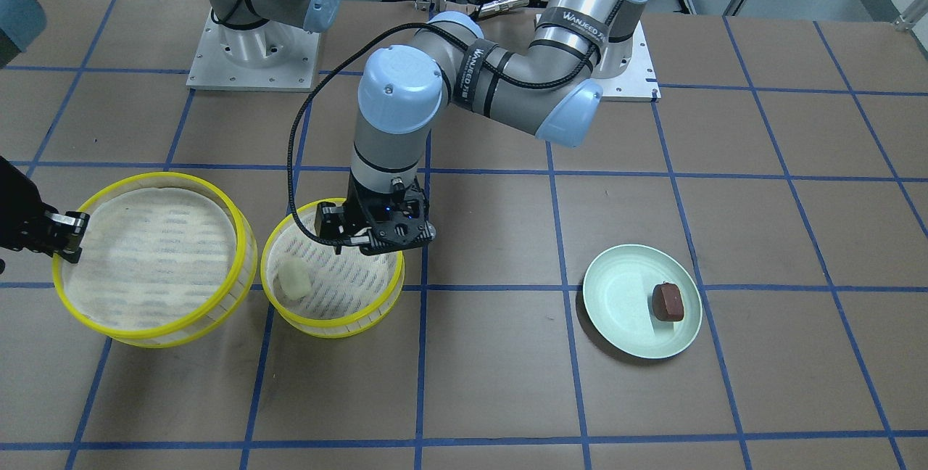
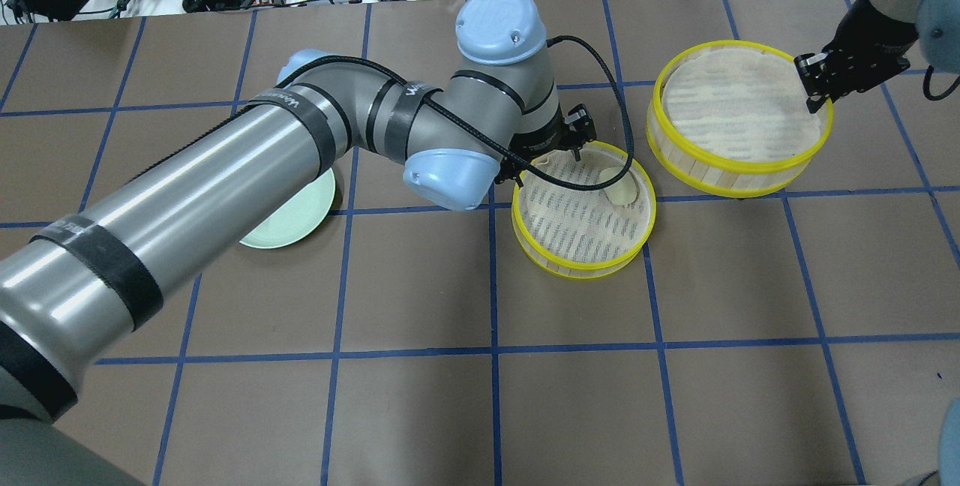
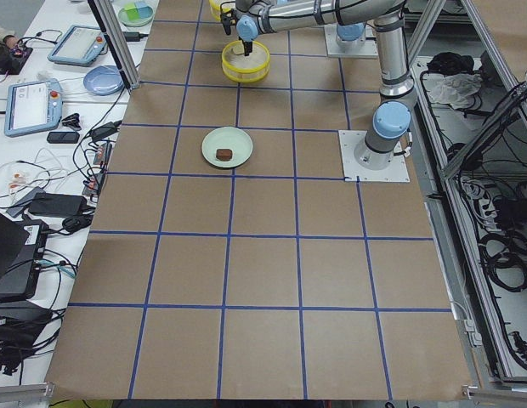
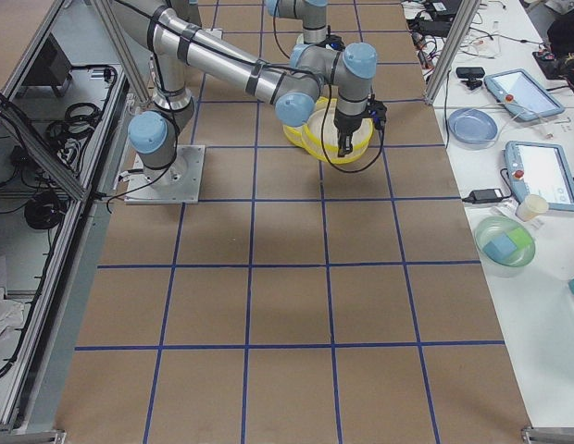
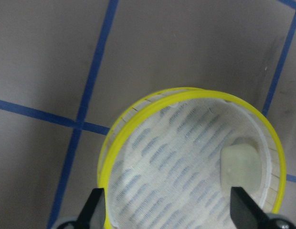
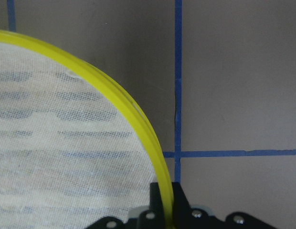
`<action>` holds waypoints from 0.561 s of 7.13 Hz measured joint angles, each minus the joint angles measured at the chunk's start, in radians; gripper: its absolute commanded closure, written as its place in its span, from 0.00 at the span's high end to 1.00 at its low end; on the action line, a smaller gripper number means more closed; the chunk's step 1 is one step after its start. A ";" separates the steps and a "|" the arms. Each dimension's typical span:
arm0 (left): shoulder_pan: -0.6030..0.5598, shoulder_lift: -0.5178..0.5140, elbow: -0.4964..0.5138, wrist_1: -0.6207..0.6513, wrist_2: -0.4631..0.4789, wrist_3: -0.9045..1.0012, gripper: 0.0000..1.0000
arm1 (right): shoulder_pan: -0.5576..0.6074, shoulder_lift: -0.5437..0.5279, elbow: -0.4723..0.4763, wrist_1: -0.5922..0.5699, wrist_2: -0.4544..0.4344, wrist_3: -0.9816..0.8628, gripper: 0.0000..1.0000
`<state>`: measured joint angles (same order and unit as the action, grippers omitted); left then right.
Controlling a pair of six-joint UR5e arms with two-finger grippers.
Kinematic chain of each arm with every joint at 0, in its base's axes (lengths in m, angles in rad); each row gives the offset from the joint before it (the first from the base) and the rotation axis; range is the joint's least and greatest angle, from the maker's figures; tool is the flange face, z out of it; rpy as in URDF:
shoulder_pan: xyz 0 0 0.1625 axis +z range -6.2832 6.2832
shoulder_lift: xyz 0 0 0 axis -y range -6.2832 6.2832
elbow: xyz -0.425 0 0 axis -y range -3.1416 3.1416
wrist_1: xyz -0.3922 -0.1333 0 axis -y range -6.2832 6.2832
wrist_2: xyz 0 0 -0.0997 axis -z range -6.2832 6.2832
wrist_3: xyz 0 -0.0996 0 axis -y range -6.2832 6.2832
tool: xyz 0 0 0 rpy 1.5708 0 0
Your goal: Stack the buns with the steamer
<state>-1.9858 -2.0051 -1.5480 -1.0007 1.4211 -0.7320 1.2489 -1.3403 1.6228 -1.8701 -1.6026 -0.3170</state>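
One steamer tray [image 1: 332, 321] stands on the table with the cream-white bun [image 1: 295, 280] lying in it by the rim. My left gripper [image 1: 371, 239] hovers open and empty over this tray. The left wrist view shows its fingertips [image 5: 93, 206] wide apart above the tray, the cream bun [image 5: 238, 164] to the right. My right gripper [image 1: 67, 236] is shut on the rim of the second, empty steamer tray [image 1: 243, 238], which looks slightly raised. In the right wrist view its yellow rim [image 6: 138, 119] runs between the jaws. The dark reddish-brown bun [image 1: 668, 302] lies on a pale green plate [image 1: 620, 310].
The green plate is about two grid squares to my left of the trays. In the overhead view my left arm covers most of the plate [image 2: 296, 220] and hides the brown bun. The two trays [image 2: 739, 171] [image 2: 581, 265] sit close together. Blue tape lines grid the brown table.
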 measured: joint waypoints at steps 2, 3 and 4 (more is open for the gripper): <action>0.150 0.087 0.000 -0.159 0.008 0.229 1.00 | 0.063 -0.002 0.038 -0.018 0.004 0.105 0.00; 0.220 0.122 -0.001 -0.228 0.029 0.332 1.00 | 0.111 -0.001 0.061 -0.023 0.004 0.180 0.00; 0.279 0.146 -0.008 -0.274 0.072 0.406 1.00 | 0.172 -0.001 0.089 -0.033 0.001 0.265 0.00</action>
<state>-1.7071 -1.8589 -1.5557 -1.2750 1.4929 -0.3261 1.4207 -1.3414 1.7116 -1.9035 -1.6015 -0.0525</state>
